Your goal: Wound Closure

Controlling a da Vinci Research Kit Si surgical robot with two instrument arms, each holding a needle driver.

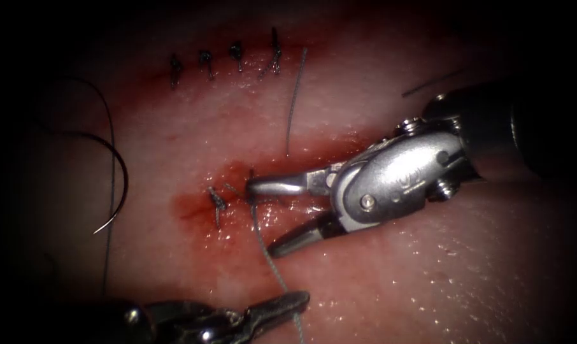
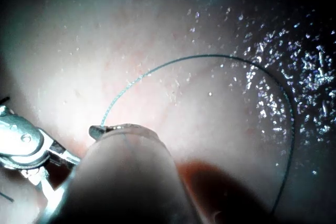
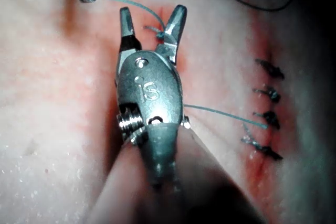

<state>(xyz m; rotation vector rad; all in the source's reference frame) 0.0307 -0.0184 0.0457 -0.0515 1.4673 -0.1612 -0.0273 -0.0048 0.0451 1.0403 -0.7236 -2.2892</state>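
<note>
My right tool reaches in from the right with its jaws open, one on each side of the thread where it leaves a knot at the cut. In the right wrist view the same open jaws straddle that knot. From the knot the thread runs down to my left tool, which is shut on it; the left wrist view shows the tool's tip gripping the strand. The curved needle lies loose on the tissue far left of the cut, held by neither tool.
One tied stitch sits just left of the knot in red fluid. Several finished stitches line the top. A loose thread end lies above the right tool. Thread loops near the needle.
</note>
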